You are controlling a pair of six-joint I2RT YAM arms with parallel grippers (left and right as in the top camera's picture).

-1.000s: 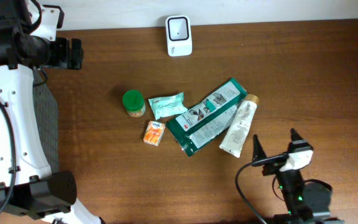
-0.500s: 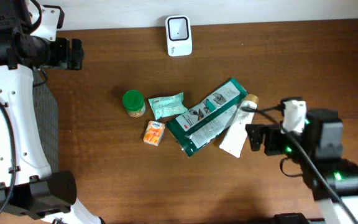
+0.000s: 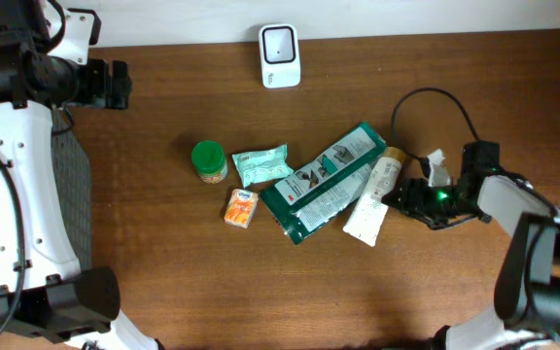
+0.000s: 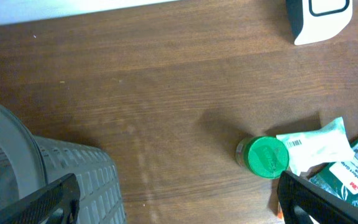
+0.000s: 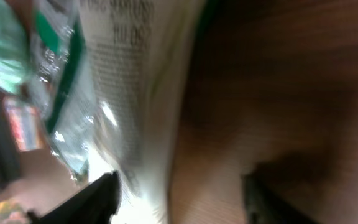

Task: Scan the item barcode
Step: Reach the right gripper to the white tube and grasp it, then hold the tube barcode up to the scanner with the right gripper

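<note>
Several items lie in the middle of the table. They include a white tube (image 3: 374, 199), a large green packet (image 3: 324, 182), a mint wipes pack (image 3: 261, 165), a green-lidded jar (image 3: 209, 161) and a small orange pack (image 3: 242, 208). The white scanner (image 3: 280, 44) stands at the far edge. My right gripper (image 3: 398, 198) is low on the tube's right side, jaws apart. In the blurred right wrist view the tube (image 5: 135, 93) lies against the left finger (image 5: 86, 199), with bare wood in the gap at the right gripper (image 5: 179, 199). My left gripper (image 3: 117, 85) hangs open at the far left.
A grey basket (image 3: 71, 185) stands at the left edge, and shows as the basket (image 4: 61, 180) under the left gripper (image 4: 179, 208). The left wrist view also takes in the jar (image 4: 266, 157), the wipes pack (image 4: 316, 146) and the scanner (image 4: 319, 18). A black cable (image 3: 436, 97) loops over the right arm.
The right arm has come down from above to the right side of the white tube, and its jaws have narrowed. The left arm has not moved.
</note>
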